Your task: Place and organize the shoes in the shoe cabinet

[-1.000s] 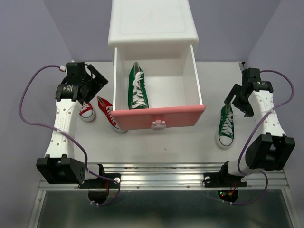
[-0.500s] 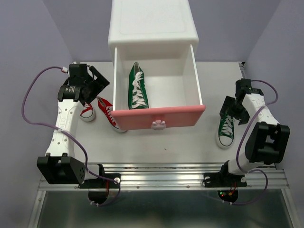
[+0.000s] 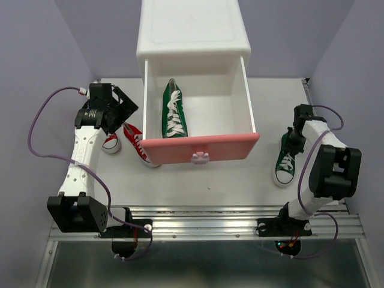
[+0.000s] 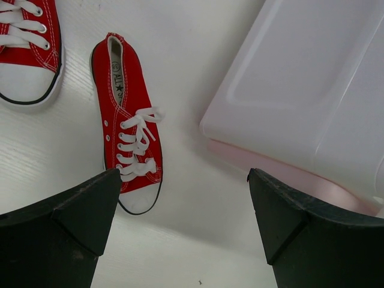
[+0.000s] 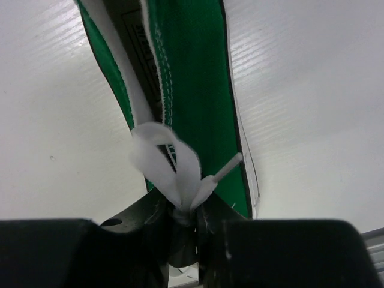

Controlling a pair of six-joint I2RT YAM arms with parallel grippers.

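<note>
The green shoe [image 5: 191, 78] is pinched near its lace bow by the right gripper [image 5: 183, 217], right of the shoe cabinet [image 3: 192, 30], whose open drawer [image 3: 204, 147] holds a second green shoe [image 3: 174, 111]. The left gripper [image 4: 183, 175] is held spread above a red shoe [image 4: 128, 147] on the white table [image 3: 231, 180], purple walls [image 3: 36, 48] around

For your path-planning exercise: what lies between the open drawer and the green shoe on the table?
Only bare table separates drawer and shoe, in the top view.

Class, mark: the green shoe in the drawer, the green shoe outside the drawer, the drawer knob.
green shoe in the drawer [image 3: 174, 114]: top external view, laces.
green shoe outside the drawer [image 3: 286, 162]: top external view, laces.
drawer knob [image 3: 200, 158]: top external view, centre.
</note>
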